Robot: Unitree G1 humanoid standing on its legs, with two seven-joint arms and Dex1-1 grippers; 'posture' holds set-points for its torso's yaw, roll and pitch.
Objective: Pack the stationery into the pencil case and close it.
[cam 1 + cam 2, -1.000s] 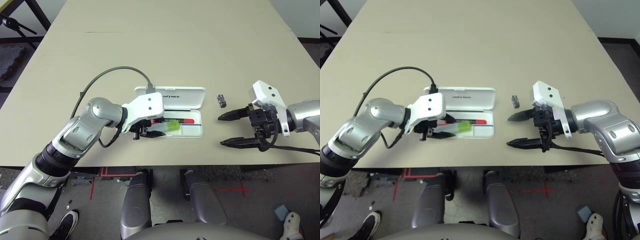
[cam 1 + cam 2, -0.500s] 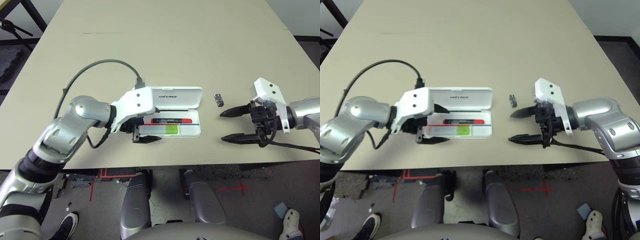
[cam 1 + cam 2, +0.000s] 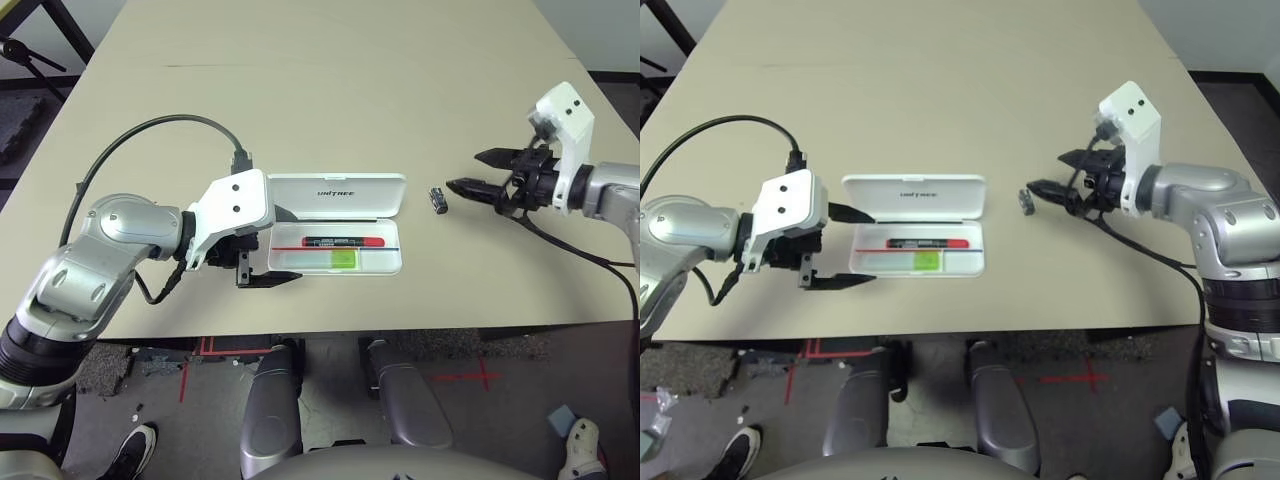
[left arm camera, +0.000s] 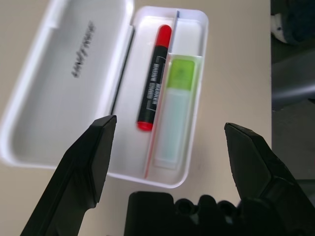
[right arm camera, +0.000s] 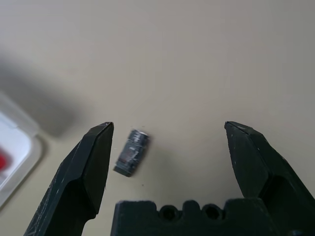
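With the red marker and highlighter already in the open pencil case at frame centre, the right gripper, fingers spread, could nudge the tiny grey piece away across the surface, while the left gripper hangs released.

**My stationery and case, as they lie**

My pencil case sits open near the middle of the head view, white and flat, its lid folded back toward the upper side with dark "UNITREE" lettering showing. In its tray lie my red marker, black along its middle, and below it my white highlighter with the light-green cap. My tiny dark grey-silver piece rests on the table right of the case, apart from it.
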